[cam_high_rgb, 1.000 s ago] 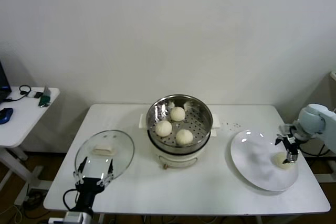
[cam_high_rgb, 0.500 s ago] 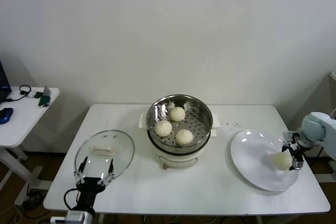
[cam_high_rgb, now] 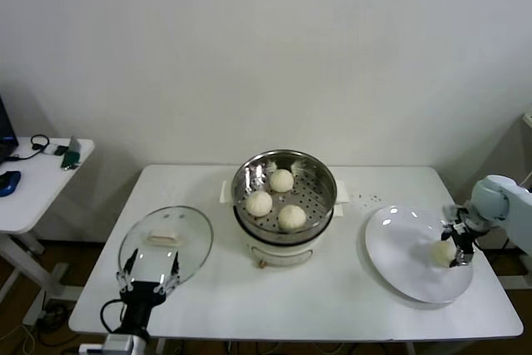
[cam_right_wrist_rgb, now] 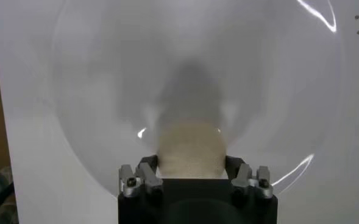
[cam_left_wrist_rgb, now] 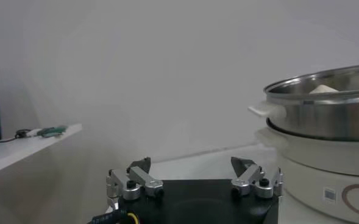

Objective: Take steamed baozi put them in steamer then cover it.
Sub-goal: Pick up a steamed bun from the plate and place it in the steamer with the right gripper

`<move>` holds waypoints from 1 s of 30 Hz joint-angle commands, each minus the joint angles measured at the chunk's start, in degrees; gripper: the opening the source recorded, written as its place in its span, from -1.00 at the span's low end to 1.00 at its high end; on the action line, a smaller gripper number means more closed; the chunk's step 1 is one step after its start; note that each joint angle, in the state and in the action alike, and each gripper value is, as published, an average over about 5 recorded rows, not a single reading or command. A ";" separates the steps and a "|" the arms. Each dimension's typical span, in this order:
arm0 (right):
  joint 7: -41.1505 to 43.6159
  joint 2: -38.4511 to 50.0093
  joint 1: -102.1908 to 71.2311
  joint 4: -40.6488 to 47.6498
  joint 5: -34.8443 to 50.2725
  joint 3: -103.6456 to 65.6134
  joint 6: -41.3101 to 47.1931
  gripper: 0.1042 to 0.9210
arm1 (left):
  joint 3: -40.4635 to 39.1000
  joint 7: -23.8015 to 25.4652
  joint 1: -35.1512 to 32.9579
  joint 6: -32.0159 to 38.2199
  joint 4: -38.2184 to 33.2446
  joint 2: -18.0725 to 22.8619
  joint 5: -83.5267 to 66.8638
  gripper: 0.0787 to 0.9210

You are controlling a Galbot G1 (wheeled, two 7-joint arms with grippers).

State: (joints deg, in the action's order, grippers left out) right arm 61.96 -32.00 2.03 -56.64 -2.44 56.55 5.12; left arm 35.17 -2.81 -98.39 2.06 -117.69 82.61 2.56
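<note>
A white table (cam_high_rgb: 332, 305) fills the lower half of the head view. At its centre stands the steamer (cam_high_rgb: 284, 205), a shiny steel basket on a white pot base, with three baozi already inside (cam_high_rgb: 281, 199). The fourth baozi (cam_high_rgb: 444, 250) sits at the right of the frame on a white plate (cam_high_rgb: 399, 251), and the right gripper (cam_high_rgb: 453, 248) is clenched around it; the right wrist view shows a finger pressed against each side of the pale bun (cam_right_wrist_rgb: 190, 149). At lower left, the glass cover (cam_high_rgb: 165, 244) lies flat on the table, its cream handle up. The left gripper (cam_high_rgb: 150, 273) hovers at the cover's near edge with its fingers spread wide and nothing between them.

The main risk is the grip itself. The bun looks soft, so too hard a squeeze could dent it, and too light a hold could let it slip out during the carry toward the centre of the frame. The steamer's rim stands high, so a low path could knock the bun against it. Space in the basket is tight: a careless drop could land on the three buns there and keep the cover from seating.
</note>
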 commanded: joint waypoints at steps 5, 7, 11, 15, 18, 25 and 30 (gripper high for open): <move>-0.15 -0.42 12.49 -0.65 10.44 10.72 2.17 0.46 | -0.10 0.02 0.07 0.03 -0.03 0.02 -0.18 0.77; -0.30 -0.78 17.87 -1.27 14.55 15.63 2.95 0.47 | -0.14 0.05 0.06 0.06 -0.05 0.03 -0.24 0.77; -0.61 -3.09 30.23 -2.46 25.40 26.16 4.52 0.47 | -0.49 0.08 0.22 0.06 -0.18 0.07 -0.28 0.77; -1.16 -8.14 42.30 -3.50 35.17 35.97 5.33 0.47 | -1.12 0.13 0.46 0.04 -0.39 -0.02 -0.30 0.77; -1.94 -13.25 48.82 -4.42 43.45 42.34 6.44 0.47 | -1.62 0.17 0.50 -0.06 -0.69 -0.23 -0.70 0.77; -2.61 -26.26 56.37 -3.49 56.86 48.25 8.02 0.47 | -2.45 -0.12 0.46 -0.01 -1.11 -0.19 -1.16 0.77; -3.93 -32.62 55.48 -4.61 59.72 48.05 9.74 0.48 | -2.76 -0.15 -0.23 0.38 -1.26 0.06 -0.78 0.77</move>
State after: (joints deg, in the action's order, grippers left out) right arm 59.55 -50.03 46.90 -60.40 41.11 94.86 12.28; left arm 32.74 -2.91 -98.24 2.22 -118.91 82.56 1.73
